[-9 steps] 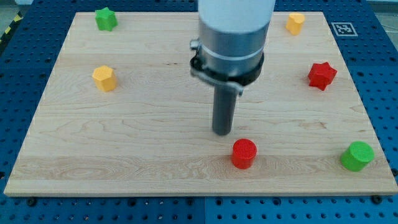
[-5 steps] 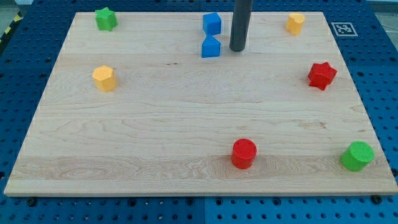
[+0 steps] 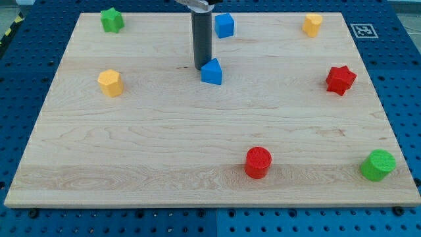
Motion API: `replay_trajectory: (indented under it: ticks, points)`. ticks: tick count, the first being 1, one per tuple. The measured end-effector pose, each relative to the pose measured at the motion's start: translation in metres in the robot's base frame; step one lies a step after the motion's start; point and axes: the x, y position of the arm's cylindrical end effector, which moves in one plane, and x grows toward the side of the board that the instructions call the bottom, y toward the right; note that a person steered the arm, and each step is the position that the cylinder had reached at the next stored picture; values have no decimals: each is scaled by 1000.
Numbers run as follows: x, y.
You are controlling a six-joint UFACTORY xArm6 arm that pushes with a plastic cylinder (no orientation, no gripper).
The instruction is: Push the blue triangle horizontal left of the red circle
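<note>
The blue triangle [image 3: 212, 72] lies on the wooden board [image 3: 164, 145], above the middle. My tip [image 3: 201, 68] stands right against its upper left side. The red circle [image 3: 258, 162] sits near the board's bottom edge, right of centre, well below the triangle and a little to its right. A blue cube [image 3: 224, 25] lies near the top edge, just right of my rod.
A green star [image 3: 112, 20] is at the top left, a yellow hexagon [image 3: 110, 83] at the left, a second yellow block [image 3: 312, 24] at the top right, a red star [image 3: 340, 79] at the right, a green cylinder [image 3: 377, 164] at the bottom right.
My tip has moved from the triangle's right to its upper left. The blue triangle has slid down and slightly left, away from the blue cube.
</note>
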Motion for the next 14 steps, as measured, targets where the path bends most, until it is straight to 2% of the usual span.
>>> replay_trajectory:
  ticks: [1,2,4,5,6,7,8,10,11,14]
  points:
    - [-18,0]
    - [-16,22]
    - [95,-4]
    - [109,-10]
    - [78,2]
    - [73,34]
    - [101,46]
    - [201,-20]
    - [211,-41]
    - [189,42]
